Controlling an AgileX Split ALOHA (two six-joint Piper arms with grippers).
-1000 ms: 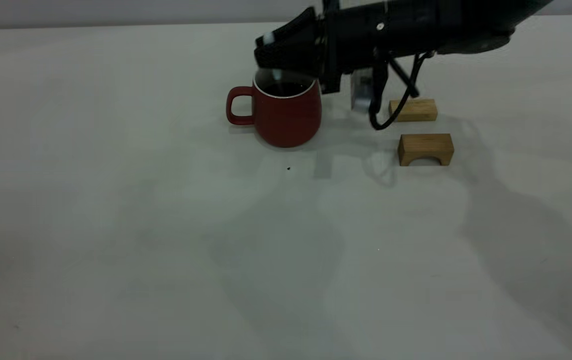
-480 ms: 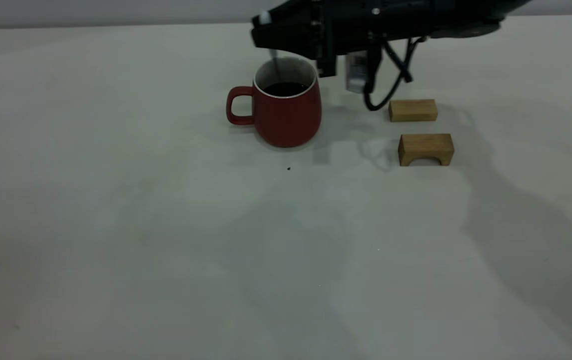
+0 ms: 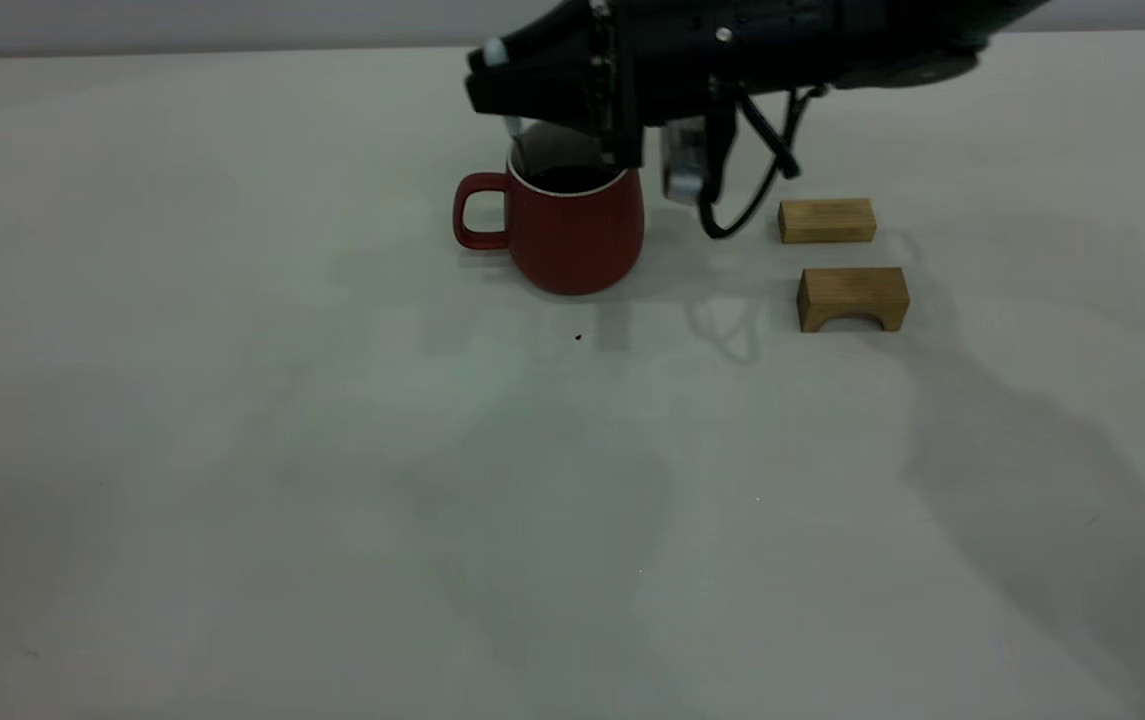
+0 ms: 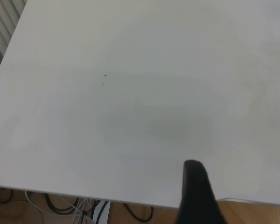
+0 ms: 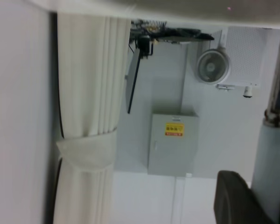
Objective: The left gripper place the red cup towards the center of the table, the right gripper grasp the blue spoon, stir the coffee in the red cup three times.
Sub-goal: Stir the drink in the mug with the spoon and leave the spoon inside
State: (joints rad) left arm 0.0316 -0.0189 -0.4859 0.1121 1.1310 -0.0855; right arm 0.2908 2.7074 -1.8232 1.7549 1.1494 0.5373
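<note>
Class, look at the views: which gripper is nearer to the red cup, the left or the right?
Right. The right gripper holds the blue spoon directly over the red cup. The left gripper is away from it, above bare table near an edge.

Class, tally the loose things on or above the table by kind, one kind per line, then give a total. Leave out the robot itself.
Mugs: 1, the red cup, holding coffee
Spoons: 1, the blue spoon, gripped by the right end effector, reaching down into the cup
Wooden blocks: 2, a plain block and an arched block
Total: 4
</note>
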